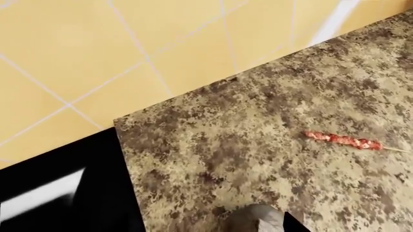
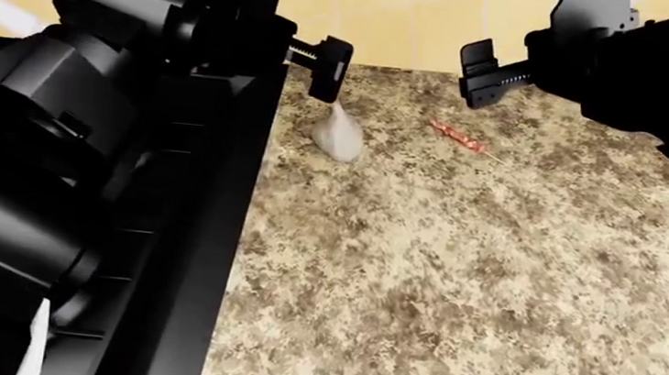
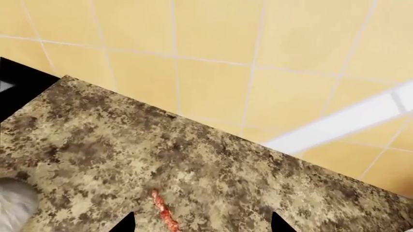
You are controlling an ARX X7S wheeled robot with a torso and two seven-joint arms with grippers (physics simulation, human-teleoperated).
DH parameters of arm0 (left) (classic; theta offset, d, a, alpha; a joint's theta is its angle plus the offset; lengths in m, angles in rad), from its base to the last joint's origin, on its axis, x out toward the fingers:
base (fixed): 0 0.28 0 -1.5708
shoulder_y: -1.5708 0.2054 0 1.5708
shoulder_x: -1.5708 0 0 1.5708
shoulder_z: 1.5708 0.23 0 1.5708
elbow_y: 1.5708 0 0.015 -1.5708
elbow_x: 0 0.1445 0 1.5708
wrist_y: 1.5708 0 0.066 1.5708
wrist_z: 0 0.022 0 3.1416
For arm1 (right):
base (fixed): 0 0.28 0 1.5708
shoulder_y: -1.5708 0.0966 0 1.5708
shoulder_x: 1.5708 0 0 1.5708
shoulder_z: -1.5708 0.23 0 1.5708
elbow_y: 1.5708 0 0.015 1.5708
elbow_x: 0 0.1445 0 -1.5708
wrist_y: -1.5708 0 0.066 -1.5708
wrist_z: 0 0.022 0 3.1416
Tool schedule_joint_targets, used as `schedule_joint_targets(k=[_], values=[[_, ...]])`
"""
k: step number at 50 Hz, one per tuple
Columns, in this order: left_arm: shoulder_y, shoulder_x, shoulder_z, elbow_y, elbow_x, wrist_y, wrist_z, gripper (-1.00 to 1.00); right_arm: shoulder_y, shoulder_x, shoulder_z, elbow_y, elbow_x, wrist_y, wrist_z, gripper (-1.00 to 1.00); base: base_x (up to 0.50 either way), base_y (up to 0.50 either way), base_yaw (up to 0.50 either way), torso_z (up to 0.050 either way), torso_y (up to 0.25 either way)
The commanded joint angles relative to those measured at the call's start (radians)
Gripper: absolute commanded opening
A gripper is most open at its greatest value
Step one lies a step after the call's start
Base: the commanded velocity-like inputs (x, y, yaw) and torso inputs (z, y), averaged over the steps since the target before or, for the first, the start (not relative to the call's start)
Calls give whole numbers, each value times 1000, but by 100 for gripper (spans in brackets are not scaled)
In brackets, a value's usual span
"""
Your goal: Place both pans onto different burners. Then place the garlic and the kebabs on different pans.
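The garlic (image 2: pixel 339 135), a whitish bulb with its tip up, rests on the speckled counter close to the stove's edge; in the left wrist view the garlic (image 1: pixel 258 218) lies just beside one black fingertip (image 1: pixel 295 225). My left gripper (image 2: pixel 324 71) hangs right above it, open. The kebabs (image 2: pixel 456 137) lie flat on the counter to the right of the bulb. My right gripper (image 3: pixel 201 224) hovers above them, open, with the kebabs (image 3: pixel 164 212) between its spread fingertips, nearer one side. The pans are out of view. The burners are hidden behind my left arm.
The black stove (image 1: pixel 58 164) borders the counter (image 2: pixel 449 281) on the left, largely covered by my left arm (image 2: pixel 58 124). A yellow tiled wall (image 3: pixel 213 58) rises behind the counter. Both grippers sit close together near the back.
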Motion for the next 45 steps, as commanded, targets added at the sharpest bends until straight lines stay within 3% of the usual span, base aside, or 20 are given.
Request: schedule_joint_targets(k=[1,8,23,35,45], values=[[25,3,89,3,-121,29,18,100,14,-16,-23,67,-29,-36,-40,100,0,0,0,0,-121],[19,-1,106,9,-149,35,13,100,20,-25,-34,90,-40,-45,-53,100,0,0,0,0,-80],[55,-123,32,305,-251,-52,-129,100,22,-35,-45,117,-50,-60,-65,100,0,0,0,0,0],[78,-83,47,230,-243,-41,-59,100,34,-39,-49,139,-59,-66,-69,100,0,0,0,0,0],[71,2,100,36,-204,20,57,100,33,-40,-53,152,-65,-77,-76,100,0,0,0,0,0]])
